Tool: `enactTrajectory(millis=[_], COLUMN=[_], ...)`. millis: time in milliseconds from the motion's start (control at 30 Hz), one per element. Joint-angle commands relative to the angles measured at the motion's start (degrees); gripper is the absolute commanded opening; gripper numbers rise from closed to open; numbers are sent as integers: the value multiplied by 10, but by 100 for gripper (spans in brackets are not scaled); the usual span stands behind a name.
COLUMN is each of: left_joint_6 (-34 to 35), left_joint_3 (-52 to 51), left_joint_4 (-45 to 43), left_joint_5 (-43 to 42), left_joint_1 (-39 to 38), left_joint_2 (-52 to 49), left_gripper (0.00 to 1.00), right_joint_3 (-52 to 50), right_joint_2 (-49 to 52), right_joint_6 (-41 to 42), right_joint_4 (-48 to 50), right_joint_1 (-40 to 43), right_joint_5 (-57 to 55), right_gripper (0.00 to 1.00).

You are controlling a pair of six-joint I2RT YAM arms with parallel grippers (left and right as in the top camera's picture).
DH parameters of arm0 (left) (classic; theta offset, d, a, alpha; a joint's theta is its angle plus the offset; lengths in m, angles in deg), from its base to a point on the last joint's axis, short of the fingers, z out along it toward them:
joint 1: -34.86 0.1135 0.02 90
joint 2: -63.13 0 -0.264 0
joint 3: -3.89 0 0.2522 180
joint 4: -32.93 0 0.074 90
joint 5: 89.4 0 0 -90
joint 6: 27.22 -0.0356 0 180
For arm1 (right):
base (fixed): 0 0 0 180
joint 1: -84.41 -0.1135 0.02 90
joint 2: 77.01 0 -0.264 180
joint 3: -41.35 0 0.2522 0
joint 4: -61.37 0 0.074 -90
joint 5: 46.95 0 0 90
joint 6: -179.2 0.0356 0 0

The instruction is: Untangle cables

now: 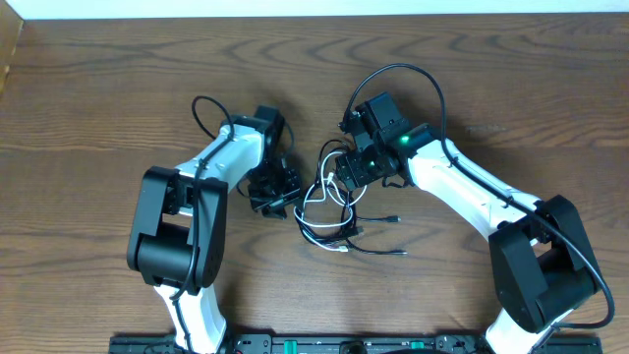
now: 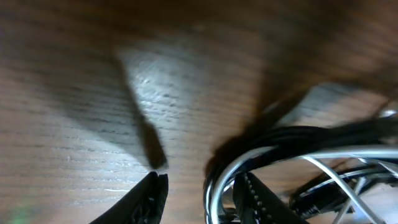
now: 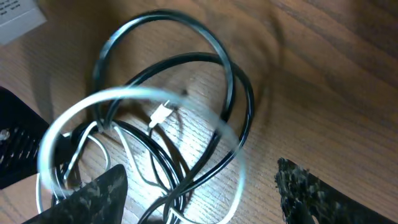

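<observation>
The cables lie in one tangle (image 1: 324, 211) at the table's middle: a white cord (image 1: 313, 202) looped through longer black cords (image 1: 366, 236) whose plug ends (image 1: 396, 218) trail right. My left gripper (image 1: 275, 192) sits at the tangle's left edge. In the left wrist view it (image 2: 202, 193) stands open. A white and black loop (image 2: 214, 180) lies against the inner face of the right finger (image 2: 255, 199). My right gripper (image 1: 344, 177) hovers over the tangle's top, open wide (image 3: 199, 193), with black loops (image 3: 168, 25), a blurred white loop (image 3: 81, 106) and a white plug (image 3: 163, 112) under it.
Each arm's own thick black wire arches above it, left (image 1: 201, 108) and right (image 1: 413, 74). The wooden table (image 1: 98, 79) ends at a white strip along the back. A black rail (image 1: 344, 344) runs along the front edge.
</observation>
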Motion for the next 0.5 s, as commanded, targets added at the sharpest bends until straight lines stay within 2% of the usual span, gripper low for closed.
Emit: enactTrajectory(millis=[0, 33, 133, 167, 300, 467], left_joint_6=[28, 28, 28, 28, 13, -53], left_joint_3=[-11, -11, -11, -11, -11, -11], left_joint_4=[-2, -4, -33, -43, -90, -155], left_joint_5=[31, 31, 42, 52, 96, 124], left_joint_1=[-1, -1, -1, -1, 0, 0], left_joint_2=[6, 6, 6, 6, 6, 6], left_gripper=[40, 40, 15, 9, 8, 8], right_joint_3=[-4, -4, -4, -4, -4, -5], right_joint_2=[5, 5, 5, 5, 5, 5], right_joint_6=[-6, -6, -6, -6, -6, -6], right_joint_4=[-2, -2, -2, -2, -3, 1], right_joint_1=[1, 1, 1, 1, 1, 1], right_joint_5=[3, 3, -3, -12, -50, -70], right_gripper=[73, 73, 73, 72, 62, 54])
